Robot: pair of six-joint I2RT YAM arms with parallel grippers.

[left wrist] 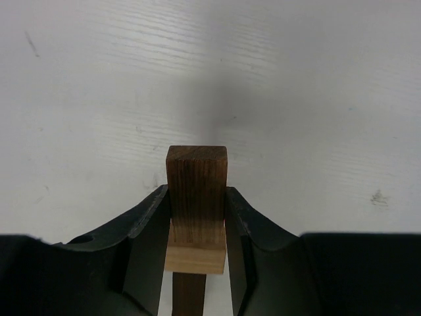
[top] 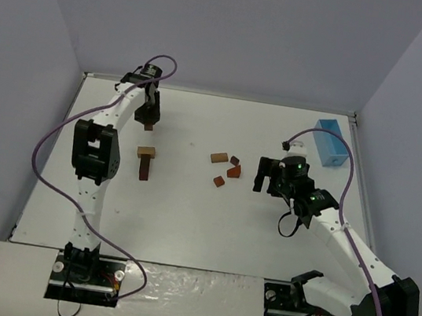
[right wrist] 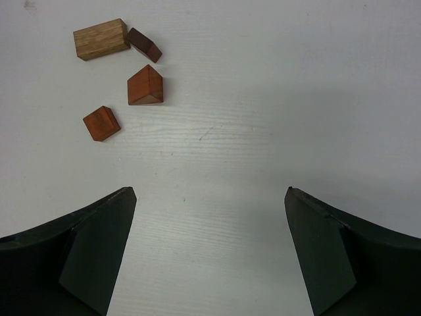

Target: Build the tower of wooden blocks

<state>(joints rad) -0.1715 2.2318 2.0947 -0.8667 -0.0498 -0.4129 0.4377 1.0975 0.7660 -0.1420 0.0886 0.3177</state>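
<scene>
While my left fingers point(left wrist: 148, 227) are clamped tight on a dark brown block point(left wrist: 196, 181) close to the wood block tower point(top: 145, 162) left of centre on the table point(top: 185, 226) (my right fingers point(right wrist: 99, 247) gape wide, empty), I judge an off-centre release could topple that narrow stack.

L gripper point(top: 150, 121) holds block point(top: 149, 126) nr tower point(top: 145, 164).
</scene>
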